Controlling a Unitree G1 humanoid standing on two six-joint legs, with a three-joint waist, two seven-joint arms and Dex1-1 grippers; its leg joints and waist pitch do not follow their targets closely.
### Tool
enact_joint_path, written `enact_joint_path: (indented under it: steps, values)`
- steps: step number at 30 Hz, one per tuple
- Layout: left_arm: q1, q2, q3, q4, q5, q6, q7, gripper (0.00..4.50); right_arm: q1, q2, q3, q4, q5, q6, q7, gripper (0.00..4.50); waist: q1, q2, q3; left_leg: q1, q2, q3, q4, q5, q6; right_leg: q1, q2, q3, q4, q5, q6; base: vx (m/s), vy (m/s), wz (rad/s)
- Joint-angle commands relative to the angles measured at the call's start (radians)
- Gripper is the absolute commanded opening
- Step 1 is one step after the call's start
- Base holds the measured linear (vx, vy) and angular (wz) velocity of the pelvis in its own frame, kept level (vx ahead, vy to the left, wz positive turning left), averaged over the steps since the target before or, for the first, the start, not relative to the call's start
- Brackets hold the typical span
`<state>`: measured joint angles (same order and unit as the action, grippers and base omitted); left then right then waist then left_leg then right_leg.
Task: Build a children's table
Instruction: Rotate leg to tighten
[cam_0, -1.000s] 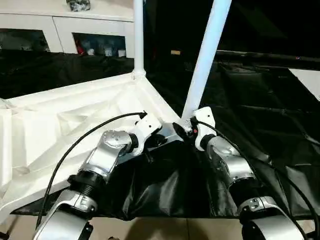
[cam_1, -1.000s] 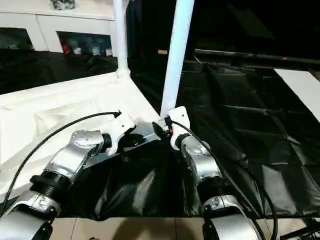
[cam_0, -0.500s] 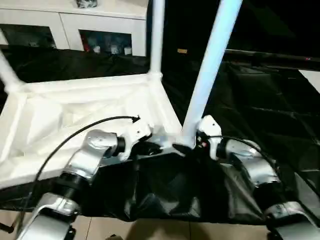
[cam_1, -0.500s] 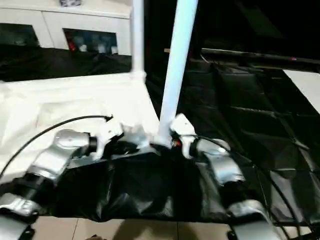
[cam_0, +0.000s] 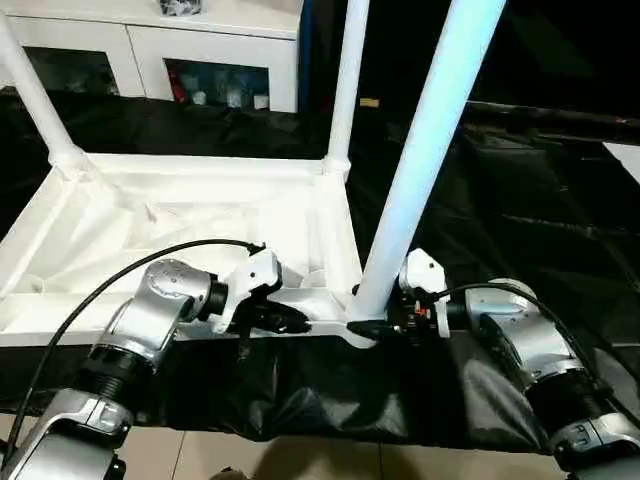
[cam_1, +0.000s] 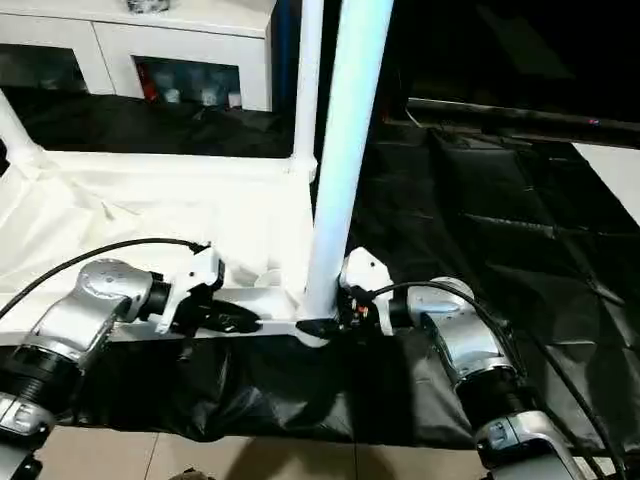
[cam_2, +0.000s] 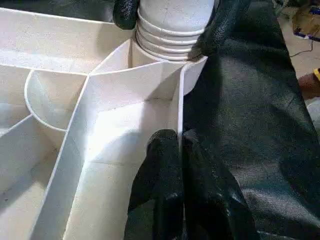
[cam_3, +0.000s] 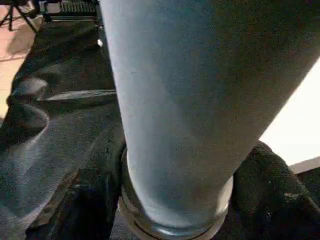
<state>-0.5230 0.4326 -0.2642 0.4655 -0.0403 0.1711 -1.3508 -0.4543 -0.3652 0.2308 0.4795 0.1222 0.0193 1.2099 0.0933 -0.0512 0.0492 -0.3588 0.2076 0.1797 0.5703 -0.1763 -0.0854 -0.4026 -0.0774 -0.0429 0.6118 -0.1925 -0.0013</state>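
White plastic tabletop, ribbed underside up, lies on black plastic sheeting; two white tubular legs already stand in the far sockets. Left gripper, fingers pinched narrow on the tabletop's near edge wall. Right gripper holds the near-right white leg at its ribbed base, fingers around it. This leg and the tabletop have just swung round together; it still stands in the corner socket, likely seating. Open sheeting to the right; white glass-door cabinet far left.
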Motion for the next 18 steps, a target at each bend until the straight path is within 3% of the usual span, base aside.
enact_joint_path:
  steps: [1,5,8,10,11,12,13,16,18]
  values:
    - [-0.009,-0.020,-0.014,-0.020,-0.026,-0.012,-0.005,0.00,0.016,0.004,0.034,-0.038,0.009,0.008,0.046,2.69,-0.002,-0.002,-0.059,0.008,0.022,0.002,-0.059,-0.181,0.045,0.046,-0.053,0.035,-0.065,-0.151,-0.222,0.000,0.000,0.00]
    - [-0.008,-0.030,-0.008,-0.014,-0.020,-0.023,0.023,0.00,0.029,0.010,0.037,-0.049,0.010,0.022,0.043,2.66,0.000,-0.001,-0.058,0.010,0.023,0.002,-0.060,-0.195,0.040,0.045,-0.053,0.035,-0.068,-0.180,-0.216,0.000,0.000,0.00]
    - [-0.026,-0.091,0.019,0.027,0.018,-0.023,0.189,0.00,0.021,0.075,-0.001,0.020,-0.028,0.013,-0.142,2.66,-0.001,-0.004,-0.056,0.012,0.023,0.002,-0.061,-0.209,0.025,0.041,-0.054,0.036,-0.072,-0.201,-0.211,0.000,0.000,0.00]
    - [-0.033,-0.110,0.026,0.036,0.027,-0.016,0.234,0.00,0.009,0.102,-0.018,0.054,-0.045,0.019,-0.228,2.66,-0.004,-0.006,-0.056,0.009,0.021,0.000,-0.063,-0.217,0.011,0.045,-0.056,0.035,-0.075,-0.246,-0.191,0.000,0.000,0.00]
    - [-0.047,-0.148,0.033,0.050,0.045,0.009,0.324,0.00,-0.020,0.151,-0.051,0.126,-0.071,0.036,-0.395,2.65,-0.010,-0.004,-0.053,0.010,0.021,-0.001,-0.065,-0.236,0.000,0.039,-0.055,0.036,-0.077,-0.282,-0.184,0.000,0.000,0.00]
    - [-0.053,-0.165,0.035,0.054,0.052,0.020,0.359,0.00,-0.031,0.171,-0.063,0.152,-0.079,0.040,-0.459,2.65,-0.017,-0.010,-0.054,0.008,0.017,-0.004,-0.067,-0.243,-0.016,0.043,-0.056,0.034,-0.079,-0.325,-0.170,0.000,0.000,0.00]
    - [-0.057,-0.180,0.035,0.057,0.057,0.029,0.387,0.00,-0.039,0.189,-0.073,0.171,-0.084,0.040,-0.507,2.65,-0.018,-0.008,-0.056,0.007,0.017,-0.005,-0.067,-0.238,-0.022,0.044,-0.058,0.034,-0.079,-0.336,-0.164,0.000,0.000,0.00]
    - [-0.070,-0.246,0.031,0.064,0.068,0.059,0.469,0.00,-0.062,0.260,-0.098,0.213,-0.088,0.053,-0.643,2.64,-0.023,-0.008,-0.055,0.011,0.017,-0.002,-0.064,-0.244,-0.009,0.038,-0.055,0.037,-0.084,-0.318,-0.157,0.000,0.000,0.00]
    - [-0.077,-0.313,0.007,0.069,0.089,0.068,0.509,0.00,-0.089,0.347,-0.092,0.241,-0.110,0.052,-0.732,2.64,-0.026,-0.007,-0.058,0.005,0.015,-0.002,-0.063,-0.212,0.000,0.041,-0.053,0.037,-0.080,-0.272,-0.162,0.000,0.000,0.00]
